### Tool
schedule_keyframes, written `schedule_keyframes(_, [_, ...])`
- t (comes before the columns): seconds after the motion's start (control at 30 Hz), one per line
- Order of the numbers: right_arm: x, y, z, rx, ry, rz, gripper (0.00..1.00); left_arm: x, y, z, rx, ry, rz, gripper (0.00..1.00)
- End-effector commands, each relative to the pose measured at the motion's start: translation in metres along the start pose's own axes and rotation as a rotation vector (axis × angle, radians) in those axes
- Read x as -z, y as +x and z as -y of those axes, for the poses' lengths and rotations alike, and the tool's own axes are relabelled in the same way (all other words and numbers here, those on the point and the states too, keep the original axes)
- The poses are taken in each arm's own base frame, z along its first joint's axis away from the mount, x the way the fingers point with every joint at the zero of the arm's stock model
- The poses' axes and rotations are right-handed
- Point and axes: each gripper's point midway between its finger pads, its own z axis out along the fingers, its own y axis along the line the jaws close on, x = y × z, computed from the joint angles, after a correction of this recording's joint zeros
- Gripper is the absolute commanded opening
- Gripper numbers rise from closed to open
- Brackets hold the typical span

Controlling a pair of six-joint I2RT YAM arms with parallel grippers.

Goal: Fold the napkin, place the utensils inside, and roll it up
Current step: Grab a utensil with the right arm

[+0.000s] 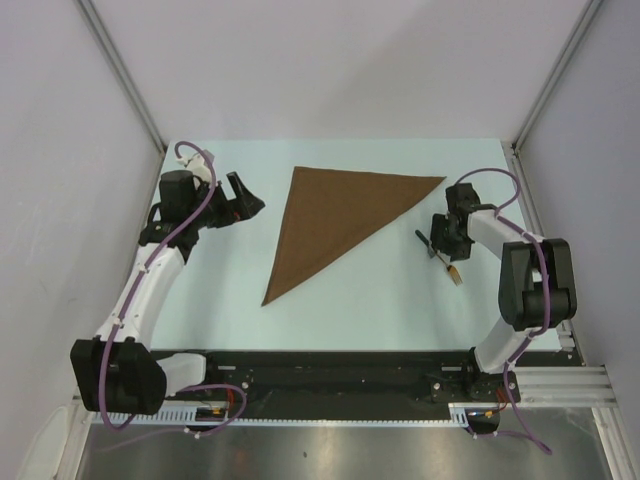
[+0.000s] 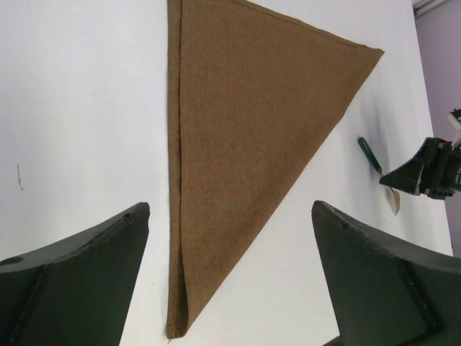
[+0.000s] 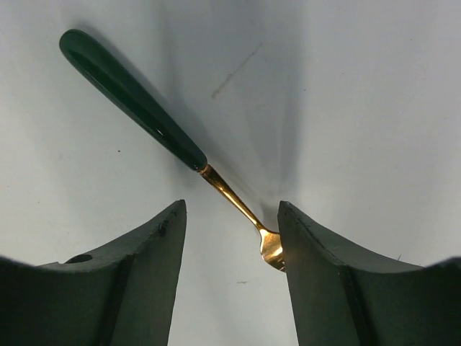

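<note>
Pale table (image 1: 220, 300) carried the brown napkin (image 1: 335, 215), folded into a triangle, flat at centre. L gripper (image 1: 243, 197) hung spread wide & empty just left of it. R gripper (image 3: 230, 216) stood open astride the green-handled fork (image 3: 137, 108), lying on table right of napkin
</note>
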Motion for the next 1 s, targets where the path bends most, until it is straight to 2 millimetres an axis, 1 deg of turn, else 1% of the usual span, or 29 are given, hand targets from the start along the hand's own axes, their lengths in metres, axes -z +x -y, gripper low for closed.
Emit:
schedule_keyframes(0.0, [-0.005, 0.007, 0.005, 0.002, 0.041, -0.027, 0.56, -0.001, -0.004, 0.001, -0.007, 0.028, 0.016, 1.00])
schedule_keyframes(0.13, [-0.010, 0.018, -0.001, 0.022, 0.026, -0.070, 0.52, -0.002, -0.003, 0.002, 0.002, 0.041, 0.010, 1.00])
schedule_keyframes(0.23, [-0.009, 0.022, -0.005, 0.039, 0.032, -0.084, 0.43, -0.002, -0.003, 0.002, 0.004, 0.041, 0.012, 1.00])
schedule_keyframes(0.27, [-0.008, 0.024, -0.009, 0.052, 0.033, -0.085, 0.37, -0.001, -0.003, 0.001, 0.004, 0.039, 0.013, 1.00])
schedule_keyframes(0.33, [-0.006, 0.027, -0.011, 0.063, 0.035, -0.091, 0.29, -0.001, -0.003, 0.002, 0.005, 0.042, 0.014, 1.00])
schedule_keyframes(0.37, [-0.004, 0.028, -0.014, 0.068, 0.030, -0.089, 0.19, -0.001, -0.004, 0.002, 0.007, 0.042, 0.015, 1.00])
schedule_keyframes(0.47, [0.002, 0.032, -0.022, 0.075, -0.002, -0.098, 0.00, -0.001, -0.003, 0.002, 0.009, 0.045, 0.013, 1.00])
schedule_keyframes(0.53, [0.010, 0.025, -0.030, 0.083, -0.023, -0.077, 0.00, -0.002, -0.003, 0.002, 0.010, 0.047, 0.013, 1.00])
schedule_keyframes(0.57, [0.019, 0.019, -0.032, 0.091, -0.016, -0.052, 0.00, -0.002, -0.003, 0.003, 0.008, 0.048, 0.014, 1.00])
schedule_keyframes(0.6, [0.025, 0.016, -0.044, 0.113, -0.026, -0.030, 0.00, -0.002, -0.003, 0.002, 0.009, 0.049, 0.014, 1.00])
schedule_keyframes(0.63, [0.034, 0.001, -0.055, 0.115, -0.042, 0.014, 0.00, -0.002, -0.003, 0.002, 0.011, 0.049, 0.012, 1.00])
schedule_keyframes(0.67, [0.040, -0.007, -0.063, 0.113, -0.054, 0.042, 0.00, -0.001, -0.003, 0.003, 0.010, 0.052, 0.014, 1.00])
schedule_keyframes(0.7, [0.043, -0.011, -0.074, 0.100, -0.059, 0.058, 0.00, -0.001, -0.004, 0.003, 0.012, 0.053, 0.015, 1.00])
schedule_keyframes(0.73, [0.053, -0.030, -0.086, 0.085, -0.075, 0.108, 0.00, -0.002, -0.002, 0.003, 0.014, 0.057, 0.010, 1.00])
schedule_keyframes(0.77, [0.054, -0.038, -0.097, 0.074, -0.104, 0.133, 0.00, -0.002, -0.003, 0.004, 0.015, 0.060, 0.012, 1.00])
schedule_keyframes(0.8, [0.052, -0.041, -0.112, 0.054, -0.146, 0.136, 0.00, -0.002, -0.002, 0.004, 0.018, 0.064, 0.009, 1.00])
schedule_keyframes(0.83, [0.056, -0.038, -0.135, 0.042, -0.260, 0.113, 0.00, -0.002, -0.001, 0.006, 0.020, 0.072, 0.007, 1.00])
schedule_keyframes(0.87, [0.058, -0.050, -0.156, 0.023, -0.356, 0.164, 0.00, -0.002, -0.001, 0.006, 0.020, 0.076, 0.007, 1.00])
schedule_keyframes(0.9, [0.061, -0.051, -0.175, -0.042, -0.438, 0.161, 0.00, -0.002, 0.000, 0.006, 0.022, 0.078, 0.004, 1.00])
schedule_keyframes(0.93, [0.068, -0.055, -0.203, -0.049, -0.612, 0.187, 0.00, -0.002, 0.001, 0.007, 0.024, 0.082, 0.001, 1.00])
schedule_keyframes(0.97, [0.072, -0.057, -0.216, -0.080, -0.692, 0.198, 0.00, -0.003, 0.002, 0.007, 0.026, 0.084, -0.002, 1.00])
